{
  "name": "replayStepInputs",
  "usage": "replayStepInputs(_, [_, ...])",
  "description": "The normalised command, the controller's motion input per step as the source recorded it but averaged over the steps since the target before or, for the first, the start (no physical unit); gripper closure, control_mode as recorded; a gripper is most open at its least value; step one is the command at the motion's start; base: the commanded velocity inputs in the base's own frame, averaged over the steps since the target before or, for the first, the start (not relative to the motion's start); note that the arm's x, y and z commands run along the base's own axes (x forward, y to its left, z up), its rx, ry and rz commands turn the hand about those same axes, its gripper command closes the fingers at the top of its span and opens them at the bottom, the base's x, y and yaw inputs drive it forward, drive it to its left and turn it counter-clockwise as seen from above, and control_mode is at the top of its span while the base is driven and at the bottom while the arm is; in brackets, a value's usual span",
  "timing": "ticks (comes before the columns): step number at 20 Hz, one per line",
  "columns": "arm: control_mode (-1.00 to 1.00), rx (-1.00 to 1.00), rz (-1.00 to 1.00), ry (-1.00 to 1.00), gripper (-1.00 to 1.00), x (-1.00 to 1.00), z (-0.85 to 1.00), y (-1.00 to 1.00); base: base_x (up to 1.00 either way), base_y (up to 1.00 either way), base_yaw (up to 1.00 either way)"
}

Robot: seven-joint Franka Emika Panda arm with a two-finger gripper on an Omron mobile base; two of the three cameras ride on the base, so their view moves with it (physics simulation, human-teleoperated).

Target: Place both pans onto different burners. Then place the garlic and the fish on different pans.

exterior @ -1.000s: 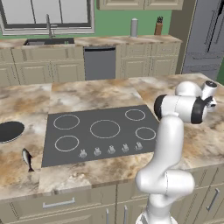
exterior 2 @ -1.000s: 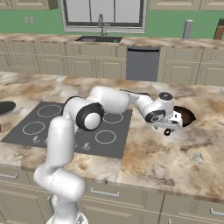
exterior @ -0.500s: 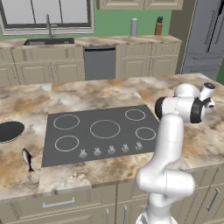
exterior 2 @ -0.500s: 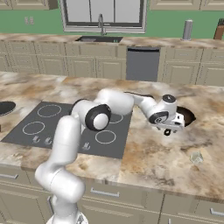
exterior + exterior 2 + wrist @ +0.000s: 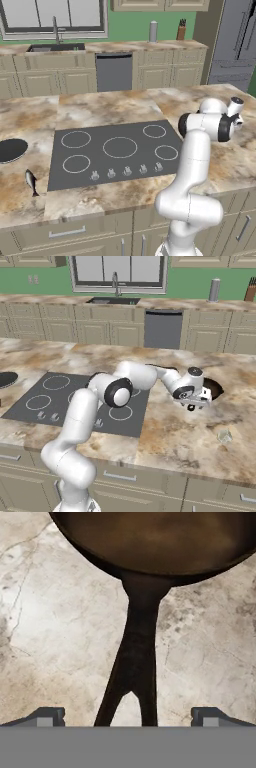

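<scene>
The dark brown pan lies on the marble counter, its forked handle running down between my two fingertips. My gripper is open, straddling that handle from above. In the right base view the gripper hangs just in front of this pan, right of the cooktop. The flat black pan sits on the counter left of the cooktop, with the fish lying in front of it. The burners are bare. A small pale garlic rests near the counter's front right.
The dark glass cooktop has a row of silver knobs along its near edge. Behind the island stand a sink, a dishwasher and a fridge. The black pan is at the far left.
The hand has shifted slightly right and lower toward the brown pan's handle. The jaws stay open. Pans, fish and garlic have not moved.
</scene>
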Motion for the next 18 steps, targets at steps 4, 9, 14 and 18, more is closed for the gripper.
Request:
replayStepInputs(4, [-1.0,0.0,0.0,0.0,-1.0,0.17,-0.1,-0.01,0.0,0.0,0.0])
replayStepInputs(9, [-1.0,0.0,0.0,0.0,-1.0,0.19,-0.13,0.0,0.0,0.0,0.0])
replayStepInputs(14, [-1.0,0.0,0.0,0.0,-1.0,0.18,-0.11,-0.08,0.0,0.0,0.0])
replayStepInputs(18, [-1.0,0.0,0.0,0.0,-1.0,0.2,-0.09,-0.12,0.0,0.0,0.0])
